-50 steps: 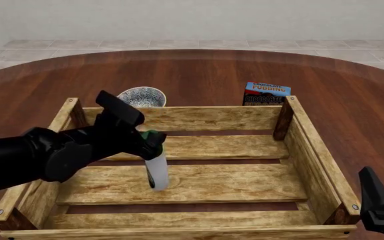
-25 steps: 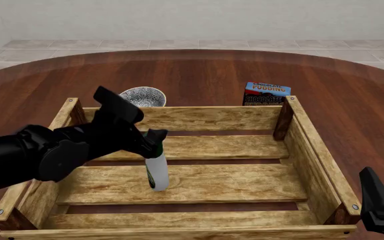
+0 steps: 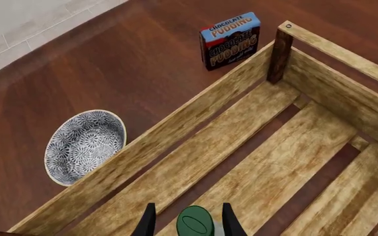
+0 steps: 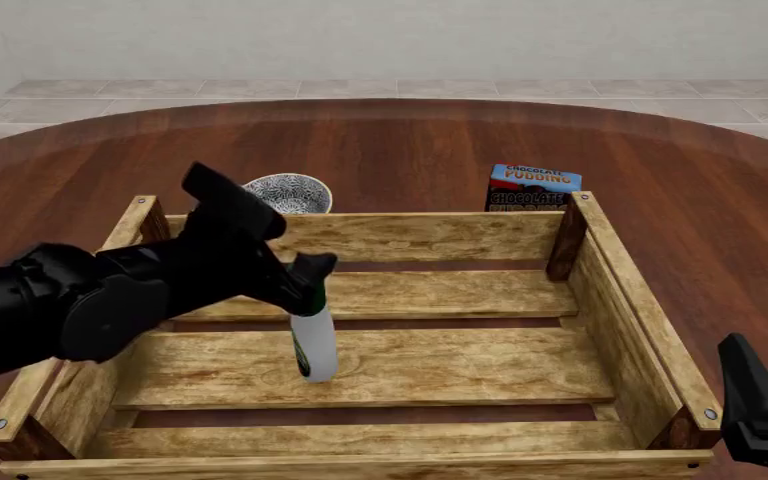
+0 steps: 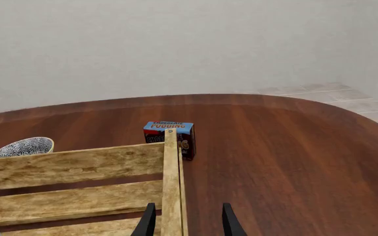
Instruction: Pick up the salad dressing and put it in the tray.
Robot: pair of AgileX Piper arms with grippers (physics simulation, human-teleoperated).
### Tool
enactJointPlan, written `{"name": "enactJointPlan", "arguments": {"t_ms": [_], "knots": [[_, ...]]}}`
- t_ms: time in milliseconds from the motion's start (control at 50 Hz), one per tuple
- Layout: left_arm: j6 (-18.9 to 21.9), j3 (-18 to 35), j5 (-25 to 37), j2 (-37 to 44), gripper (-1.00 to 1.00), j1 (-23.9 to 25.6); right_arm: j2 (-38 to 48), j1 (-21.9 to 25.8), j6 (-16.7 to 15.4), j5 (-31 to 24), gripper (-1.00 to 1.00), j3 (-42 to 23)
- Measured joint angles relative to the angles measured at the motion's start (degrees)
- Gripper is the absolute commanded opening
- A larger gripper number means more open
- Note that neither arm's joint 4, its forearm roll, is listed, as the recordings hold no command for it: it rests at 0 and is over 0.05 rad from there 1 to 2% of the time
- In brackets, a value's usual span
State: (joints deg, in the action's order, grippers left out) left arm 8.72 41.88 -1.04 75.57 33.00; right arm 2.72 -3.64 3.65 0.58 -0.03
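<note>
Black fingers of the left gripper (image 4: 307,280) sit either side of the salad dressing's (image 4: 312,345) dark green cap, a narrow gap visible on each side in the left wrist view, so the jaws are parted and I cannot tell whether either pad touches. The salad dressing (image 3: 196,221) stands nearly upright, leaning slightly, with its base on a floor slat inside the tray (image 4: 631,300), left of the middle. Nothing else is in the tray. Just beyond its far wall stands the patterned bowl (image 4: 285,192) (its inside looks bare), and by the far right corner post the chocolate pudding box (image 4: 532,188). At the tray's near right corner the right gripper (image 5: 184,221) hangs, fingers spread with nothing between them, above the tray's right wall.
</note>
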Motion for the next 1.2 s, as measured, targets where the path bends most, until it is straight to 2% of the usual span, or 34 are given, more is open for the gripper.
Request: {"name": "enactJointPlan", "arguments": {"t_ms": [1200], "knots": [[1.98, 4.43, 7.91, -10.12, 1.00, 0.62, -0.68, -0.11, -0.18, -0.62, 1.00, 0.01]]}}
